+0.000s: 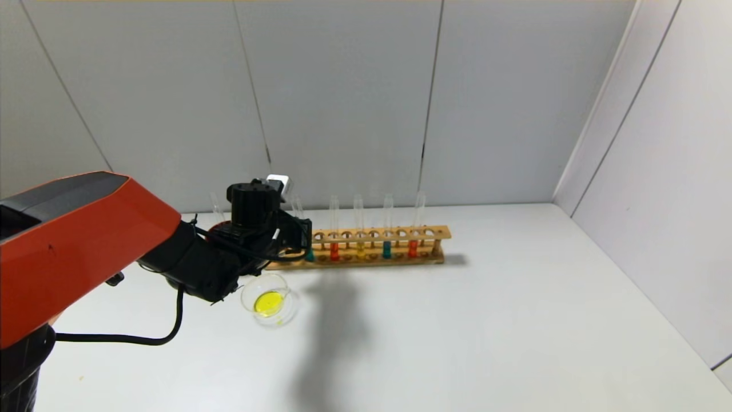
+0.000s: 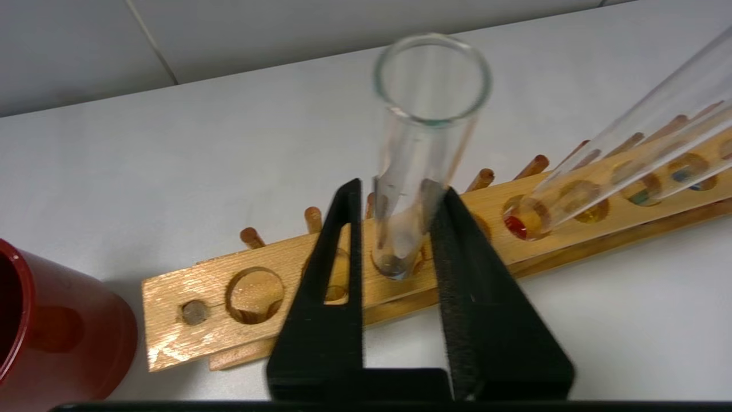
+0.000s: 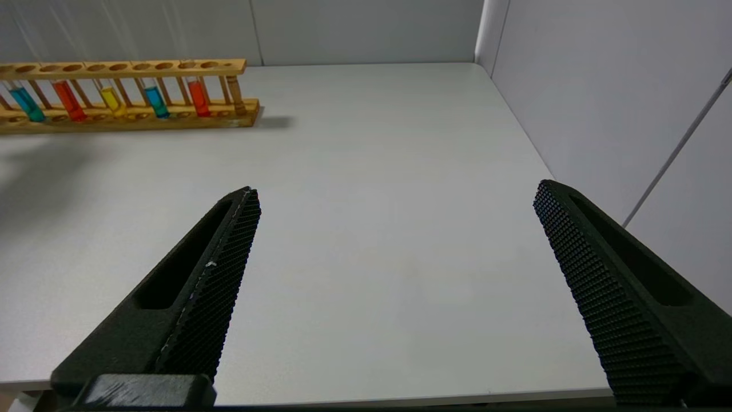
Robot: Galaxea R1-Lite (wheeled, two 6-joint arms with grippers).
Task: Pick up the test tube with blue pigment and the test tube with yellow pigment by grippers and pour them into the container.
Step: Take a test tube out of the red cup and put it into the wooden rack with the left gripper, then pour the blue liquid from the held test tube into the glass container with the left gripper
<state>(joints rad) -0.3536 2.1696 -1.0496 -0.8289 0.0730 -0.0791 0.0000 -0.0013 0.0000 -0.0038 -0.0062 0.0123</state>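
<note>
Wood rack [image 2: 274, 274] w/ grain; clear glass tube [image 2: 423, 143]; glossy red cup [image 2: 57, 337].

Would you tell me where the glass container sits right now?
In the head view the container sits on the table's left side, just before the rack's left end, below the left gripper.

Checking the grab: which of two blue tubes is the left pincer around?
The blue tube at the rack's left end, in the left pincer; the other blue one stands between a yellow tube and a red tube.

Blue tube [image 2: 420, 166] upright in rack, container [image 1: 269, 300] holding yellow liquid
</note>
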